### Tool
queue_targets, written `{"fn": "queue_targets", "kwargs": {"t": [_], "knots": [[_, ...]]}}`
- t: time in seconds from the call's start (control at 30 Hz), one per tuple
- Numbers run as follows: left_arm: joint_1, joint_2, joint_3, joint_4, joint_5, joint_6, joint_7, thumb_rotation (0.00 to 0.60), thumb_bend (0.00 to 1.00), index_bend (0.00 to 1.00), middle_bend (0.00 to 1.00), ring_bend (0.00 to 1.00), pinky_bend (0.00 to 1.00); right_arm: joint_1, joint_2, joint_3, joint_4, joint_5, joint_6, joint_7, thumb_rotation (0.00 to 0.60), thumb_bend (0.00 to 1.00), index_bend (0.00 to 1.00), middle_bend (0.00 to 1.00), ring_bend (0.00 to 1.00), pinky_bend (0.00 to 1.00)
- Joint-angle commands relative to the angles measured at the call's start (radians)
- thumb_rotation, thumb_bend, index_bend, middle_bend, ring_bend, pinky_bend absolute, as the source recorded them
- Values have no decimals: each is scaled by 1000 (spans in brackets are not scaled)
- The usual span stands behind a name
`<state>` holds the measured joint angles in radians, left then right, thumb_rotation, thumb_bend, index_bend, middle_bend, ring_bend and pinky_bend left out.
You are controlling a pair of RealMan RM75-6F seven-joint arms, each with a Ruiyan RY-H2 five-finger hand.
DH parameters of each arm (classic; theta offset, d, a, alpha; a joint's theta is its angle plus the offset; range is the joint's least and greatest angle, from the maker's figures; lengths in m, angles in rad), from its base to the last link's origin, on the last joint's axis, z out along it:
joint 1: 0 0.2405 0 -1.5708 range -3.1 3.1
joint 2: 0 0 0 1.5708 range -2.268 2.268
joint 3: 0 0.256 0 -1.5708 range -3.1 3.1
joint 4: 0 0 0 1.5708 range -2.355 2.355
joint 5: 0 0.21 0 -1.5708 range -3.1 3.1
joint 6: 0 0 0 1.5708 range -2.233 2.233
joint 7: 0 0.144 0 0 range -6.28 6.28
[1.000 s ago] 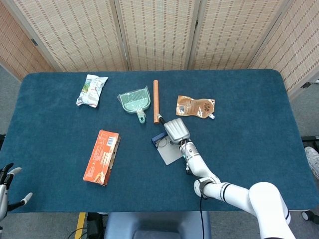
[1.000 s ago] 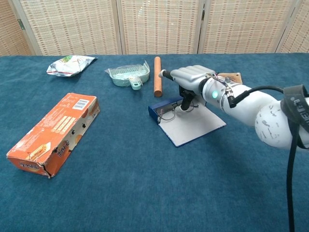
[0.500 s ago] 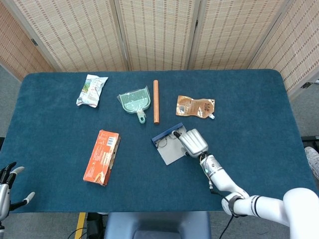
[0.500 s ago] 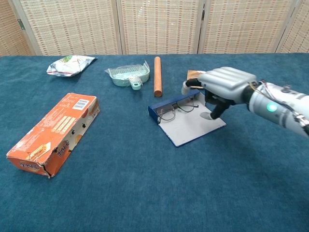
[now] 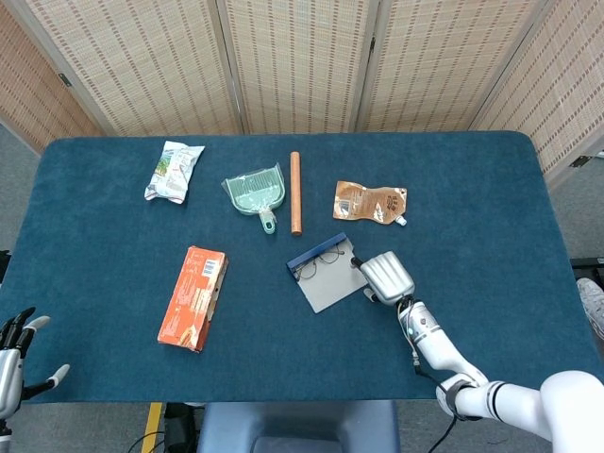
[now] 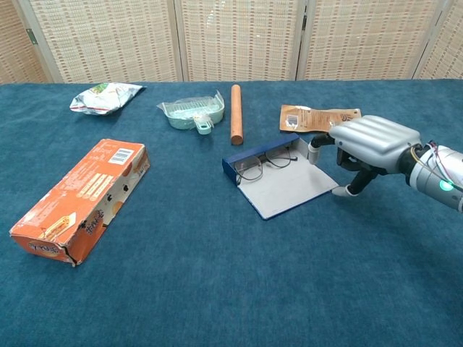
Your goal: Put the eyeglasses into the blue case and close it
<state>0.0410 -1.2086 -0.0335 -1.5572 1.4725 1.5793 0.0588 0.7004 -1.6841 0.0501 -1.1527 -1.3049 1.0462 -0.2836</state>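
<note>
The blue case lies open mid-table, its pale flap flat on the cloth and its blue tray edge at the far left. The eyeglasses rest along that tray edge, also seen as the thin-framed eyeglasses from the head. My right hand hovers just right of the case, holding nothing, with its fingers bent down toward the flap's right corner and its thumb pointing left. From the head, the right hand sits beside the case. My left hand hangs at the bottom left, over the table's front left corner, fingers spread.
An orange box lies at the left. At the back stand a green dustpan, a wooden rod, a brown pouch just behind my right hand, and a snack bag.
My right hand moved right from over the eyeglasses to the flap's right corner. The eyeglasses stayed at the tray edge.
</note>
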Motion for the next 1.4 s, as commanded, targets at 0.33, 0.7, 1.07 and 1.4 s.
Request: {"fn": "queue_targets", "kwargs": {"t": [0.33,0.7,1.07,1.4], "knots": [[3,-1,0,5,-6,-3,-1,600,186,248,137,147,238,7,-72,26,110,-32,-34,27,600,204,360,980,1000,983],[5,0,0,9,-10,-2,-3,600,187,248,137,147,238,7,-83,32,123,-51,-48,20,600,203,360,980,1000,983],[3,-1,-2,13,-11,-5,-4,600,187,248,137,147,238,18,-98,51,138,-71,-47,24,600,345,385,981,1000,983],[3,-4,-1,22,-16,-12,-8,600,186,248,137,147,238,39,-85,72,102,-92,-42,22,600,382,385,980,1000,983]]}}
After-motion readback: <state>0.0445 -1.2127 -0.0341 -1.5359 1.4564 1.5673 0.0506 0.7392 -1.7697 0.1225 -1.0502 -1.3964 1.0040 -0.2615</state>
